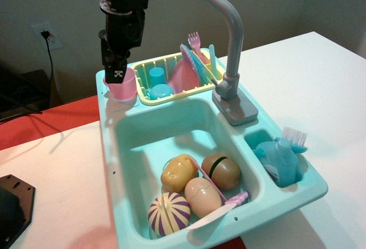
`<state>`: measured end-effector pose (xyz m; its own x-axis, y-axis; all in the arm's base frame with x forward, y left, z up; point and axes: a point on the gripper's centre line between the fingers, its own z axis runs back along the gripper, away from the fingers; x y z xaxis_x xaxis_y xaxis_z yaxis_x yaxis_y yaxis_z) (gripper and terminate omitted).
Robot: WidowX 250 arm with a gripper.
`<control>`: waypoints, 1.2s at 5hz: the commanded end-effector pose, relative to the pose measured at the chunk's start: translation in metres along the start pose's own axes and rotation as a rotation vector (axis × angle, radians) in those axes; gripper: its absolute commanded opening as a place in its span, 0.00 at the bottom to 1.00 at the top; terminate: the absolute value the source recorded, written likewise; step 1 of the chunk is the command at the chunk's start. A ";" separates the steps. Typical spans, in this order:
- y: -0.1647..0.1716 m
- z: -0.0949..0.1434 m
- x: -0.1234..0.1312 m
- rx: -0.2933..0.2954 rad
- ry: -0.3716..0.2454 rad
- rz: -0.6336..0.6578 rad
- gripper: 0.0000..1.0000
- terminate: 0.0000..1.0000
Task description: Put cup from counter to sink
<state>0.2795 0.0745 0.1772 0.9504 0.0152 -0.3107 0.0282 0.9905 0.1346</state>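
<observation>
The light-pink cup (123, 89) stands upright on the back left corner of the light-teal counter (106, 117), just left of the dish rack. My gripper (116, 74) hangs straight down over it, its dark fingertips at the cup's near rim and overlapping it. I cannot tell whether the jaws are closed on the rim. The sink (143, 137) lies in front and to the right of the cup. It holds several toy vegetables (178, 172) and a pink utensil (229, 200).
A tall grey faucet (231, 43) rises behind the sink on the right. The yellow dish rack (166, 97) holds a blue cup (156, 74), a pink plate (183, 74) and cutlery. A side compartment holds a blue bottle (280, 157) and a brush. A black object (14, 203) lies at the far left.
</observation>
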 end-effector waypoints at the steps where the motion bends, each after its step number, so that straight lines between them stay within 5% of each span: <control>1: 0.000 0.000 0.000 0.000 0.000 0.000 1.00 0.00; 5: -0.014 -0.027 0.003 0.033 0.017 -0.003 1.00 0.00; 6: -0.014 -0.029 0.000 0.045 0.005 0.002 0.00 0.00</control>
<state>0.2668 0.0631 0.1259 0.9251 -0.0015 -0.3796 0.0658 0.9855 0.1564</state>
